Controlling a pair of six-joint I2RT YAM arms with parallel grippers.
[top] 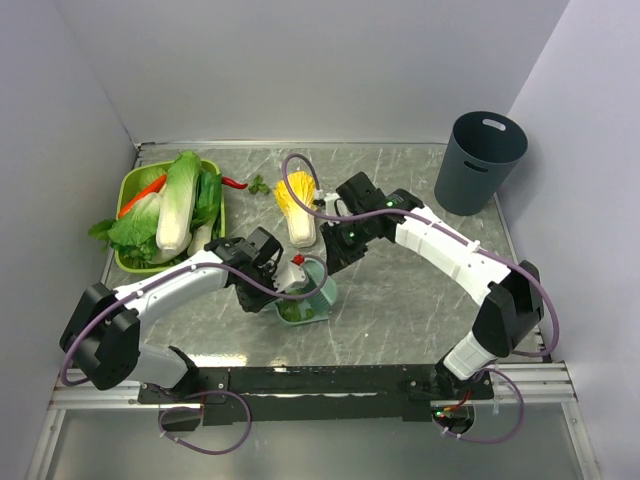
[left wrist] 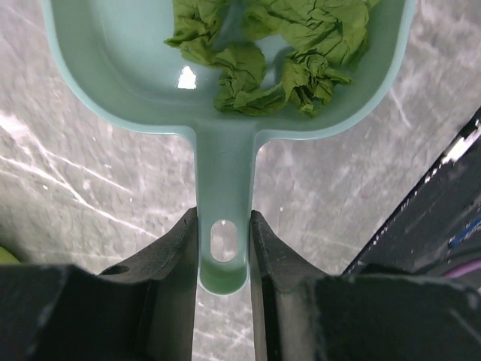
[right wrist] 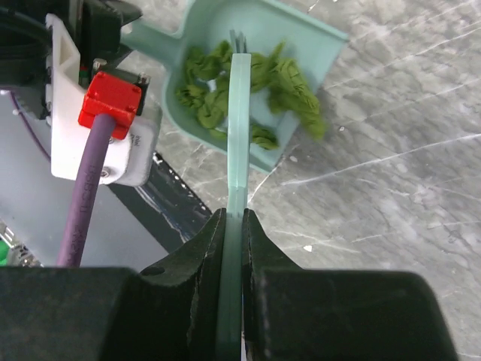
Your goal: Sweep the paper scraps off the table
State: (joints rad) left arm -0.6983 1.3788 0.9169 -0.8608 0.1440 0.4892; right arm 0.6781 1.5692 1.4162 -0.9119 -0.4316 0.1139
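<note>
The left gripper (left wrist: 223, 241) is clamping narrowly on the handle of the teal dustpan (left wrist: 113, 68). In the left wrist view the pan's long axis is running 6 to 12 o'clock, mouth toward 12. The paper scraps (left wrist: 263, 45) are lying bunched inside it, near the middle of the table (top: 420, 300). The right gripper (right wrist: 233, 226) is pinching a thin teal brush (right wrist: 239, 113), which is pointing to 12 over the scraps.

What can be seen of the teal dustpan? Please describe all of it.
The dustpan is pale teal and looks like smooth, glossy plastic. It has a shallow rounded pan and a flat handle with a hanging hole. The left gripper is clamped on the handle's end. Crumpled green paper scraps lie inside it. It is over the marble table, near its middle; whether they touch is unclear.
</note>
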